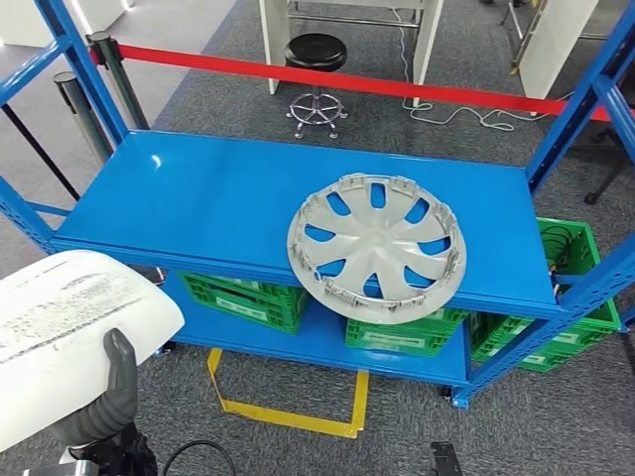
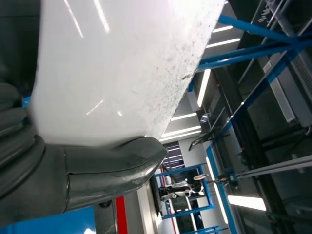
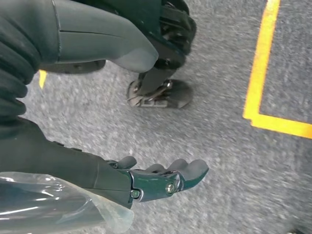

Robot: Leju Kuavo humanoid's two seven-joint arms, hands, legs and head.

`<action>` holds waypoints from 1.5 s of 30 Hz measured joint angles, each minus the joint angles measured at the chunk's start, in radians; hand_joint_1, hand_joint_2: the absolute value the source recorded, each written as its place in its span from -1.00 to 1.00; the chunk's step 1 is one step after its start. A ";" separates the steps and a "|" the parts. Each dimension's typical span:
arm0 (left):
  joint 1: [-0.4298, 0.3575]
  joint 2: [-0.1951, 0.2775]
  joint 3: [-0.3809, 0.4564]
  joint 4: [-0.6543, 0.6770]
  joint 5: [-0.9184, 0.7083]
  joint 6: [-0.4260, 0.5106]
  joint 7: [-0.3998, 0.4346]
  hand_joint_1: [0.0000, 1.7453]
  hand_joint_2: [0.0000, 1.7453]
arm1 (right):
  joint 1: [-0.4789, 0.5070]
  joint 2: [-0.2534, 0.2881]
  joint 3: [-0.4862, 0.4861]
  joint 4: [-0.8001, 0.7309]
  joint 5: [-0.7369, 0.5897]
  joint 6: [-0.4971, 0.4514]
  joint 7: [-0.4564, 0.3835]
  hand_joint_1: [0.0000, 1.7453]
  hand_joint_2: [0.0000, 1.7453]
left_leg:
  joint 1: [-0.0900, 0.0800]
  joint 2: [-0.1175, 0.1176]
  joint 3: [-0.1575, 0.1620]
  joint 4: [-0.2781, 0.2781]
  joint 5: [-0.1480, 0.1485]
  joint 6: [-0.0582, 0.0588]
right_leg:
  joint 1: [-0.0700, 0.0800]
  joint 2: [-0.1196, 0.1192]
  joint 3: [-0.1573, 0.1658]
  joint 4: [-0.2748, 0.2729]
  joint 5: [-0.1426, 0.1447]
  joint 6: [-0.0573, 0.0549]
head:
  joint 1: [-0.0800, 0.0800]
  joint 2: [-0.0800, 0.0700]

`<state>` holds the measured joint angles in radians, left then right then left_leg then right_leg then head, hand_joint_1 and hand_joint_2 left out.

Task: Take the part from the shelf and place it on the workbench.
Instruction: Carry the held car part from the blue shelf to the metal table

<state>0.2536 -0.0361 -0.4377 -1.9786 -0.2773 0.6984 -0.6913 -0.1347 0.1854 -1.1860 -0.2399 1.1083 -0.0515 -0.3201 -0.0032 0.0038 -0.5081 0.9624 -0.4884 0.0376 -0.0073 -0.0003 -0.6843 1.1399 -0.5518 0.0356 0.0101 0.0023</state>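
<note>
- You can see the left robot hand (image 1: 112, 392) at the lower left of the head view, gripping a white part (image 1: 67, 332); its thumb lies up against the part's near face.
- From the left wrist view, the grey thumb (image 2: 110, 168) presses on the white part's (image 2: 117, 68) speckled surface, and blue shelf posts show beyond it.
- Your right robot hand (image 3: 121, 122) hangs over the grey carpet floor (image 3: 221, 161) with its fingers (image 3: 173, 178) stretched out and apart from the thumb, holding nothing.
- A silver wheel cover (image 1: 377, 245) lies flat on the top board of the blue shelf (image 1: 188, 198), toward its right half, its rim overhanging the front edge.
- Green crates (image 1: 247, 297) sit on the lower shelf board, under the front edge.
- Yellow tape (image 1: 292, 416) marks the floor in front of the shelf.
- Behind the shelf runs a red barrier belt (image 1: 337, 79), and past that stands a black stool (image 1: 316, 55).
</note>
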 joint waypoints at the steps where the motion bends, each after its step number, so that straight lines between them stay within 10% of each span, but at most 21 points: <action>1: 0.002 0.000 0.000 0.004 -0.006 0.000 0.004 1.00 1.00 | 0.000 0.000 0.005 0.000 0.007 0.000 0.003 -1.00 1.00 | 0.000 -0.003 -0.012 0.000 0.009 0.000 | -0.002 0.000 -0.014 0.063 -0.037 0.004 | 0.001 0.000; 4: 0.011 -0.001 0.001 0.018 -0.039 0.000 0.014 1.00 1.00 | 0.000 0.000 0.024 0.001 0.021 0.003 0.016 -1.00 1.00 | 0.002 -0.016 -0.046 0.003 0.034 -0.007 | -0.005 0.000 0.005 0.135 -0.023 0.012 | 0.001 0.000; 8: 0.025 -0.009 0.004 0.026 -0.070 0.000 0.015 1.00 1.00 | 0.001 0.000 0.047 0.001 0.025 0.009 0.029 -1.00 1.00 | 0.004 -0.048 -0.075 0.022 0.053 -0.026 | -0.013 0.063 0.193 -0.115 0.013 0.009 | 0.001 0.000; 10: 0.033 -0.014 0.008 0.026 -0.084 0.001 0.014 1.00 1.00 | 0.005 0.000 0.051 0.002 0.017 0.012 0.028 -1.00 1.00 | 0.002 -0.066 -0.086 0.032 0.060 -0.036 | -0.013 0.073 0.219 -0.155 -0.007 -0.003 | 0.000 0.000; 13: 0.049 -0.024 0.017 0.022 -0.099 0.001 0.013 1.00 1.00 | 0.016 0.000 0.057 0.004 0.013 0.021 0.027 -1.00 1.00 | 0.003 -0.067 -0.104 0.064 0.040 -0.050 | -0.015 0.035 0.211 -0.156 -0.007 -0.028 | -0.004 0.000; 18: 0.061 -0.036 0.031 0.017 -0.105 0.002 0.013 1.00 1.00 | 0.031 -0.001 0.067 0.004 0.017 0.027 0.033 -1.00 1.00 | 0.006 -0.013 -0.191 0.333 -0.101 -0.063 | -0.006 -0.035 0.204 -0.155 -0.002 -0.043 | -0.012 0.000; 22: 0.070 -0.047 0.043 0.012 -0.077 0.002 0.003 1.00 1.00 | 0.029 -0.001 0.081 0.005 0.047 0.029 0.053 -1.00 1.00 | -0.006 0.029 -0.075 0.140 0.003 -0.034 | 0.005 -0.079 0.218 -0.153 -0.005 -0.043 | -0.011 0.000; 26: 0.072 -0.054 0.047 0.008 -0.010 0.002 -0.003 1.00 1.00 | 0.023 -0.001 0.143 0.008 0.178 0.034 0.106 -1.00 1.00 | -0.021 0.053 -0.044 0.057 0.017 -0.009 | 0.010 -0.115 0.214 -0.153 -0.006 -0.028 | -0.011 0.000; 29: 0.071 -0.056 0.046 0.010 0.007 0.002 -0.004 1.00 1.00 | 0.012 -0.004 0.217 0.009 0.229 0.037 0.142 -1.00 1.00 | -0.009 0.023 -0.036 0.019 0.019 0.001 | 0.009 -0.058 0.181 -0.097 -0.046 -0.015 | -0.006 0.000; 33: 0.078 -0.058 0.047 0.015 0.004 0.000 -0.004 1.00 1.00 | 0.013 -0.003 0.256 0.011 0.230 0.035 0.158 -1.00 1.00 | -0.007 -0.024 -0.041 0.018 0.023 0.005 | 0.001 -0.002 0.067 0.119 -0.117 -0.003 | -0.002 0.000; 37: 0.086 -0.058 0.047 0.015 0.013 0.000 -0.001 1.00 1.00 | 0.009 0.002 0.314 0.015 0.277 0.042 0.171 -1.00 1.00 | -0.005 -0.076 -0.045 0.037 0.018 -0.005 | -0.012 0.041 0.125 -0.046 0.007 0.004 | -0.002 0.000; 40: 0.085 -0.058 0.045 0.016 0.031 0.000 -0.001 1.00 1.00 | 0.004 0.003 0.352 0.018 0.297 0.049 0.179 -1.00 1.00 | -0.002 -0.108 -0.064 0.052 0.021 -0.024 | -0.015 0.090 0.161 -0.119 0.015 -0.005 | -0.003 0.000; 42: 0.087 -0.058 0.044 0.016 0.034 0.000 -0.001 1.00 1.00 | 0.002 0.004 0.366 0.018 0.300 0.051 0.181 -1.00 1.00 | 0.000 -0.121 -0.075 0.055 0.025 -0.037 | -0.016 0.067 0.162 -0.122 0.018 -0.019 | -0.003 0.000; 45: 0.087 -0.058 0.044 0.016 0.037 0.001 -0.002 1.00 1.00 | -0.001 0.006 0.383 0.019 0.301 0.048 0.180 -1.00 1.00 | -0.001 -0.056 -0.121 0.148 -0.029 -0.053 | -0.019 0.024 0.164 -0.126 0.022 -0.037 | -0.016 0.000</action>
<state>0.3404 -0.0937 -0.3941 -1.9622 -0.2402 0.6994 -0.6931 -0.1355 0.1914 -0.8034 -0.2214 1.4089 -0.0038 -0.1398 -0.0043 -0.0519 -0.6287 1.1100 -0.5172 -0.0154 -0.0262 0.0239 -0.5201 1.0135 -0.5293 -0.0011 -0.0058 0.0023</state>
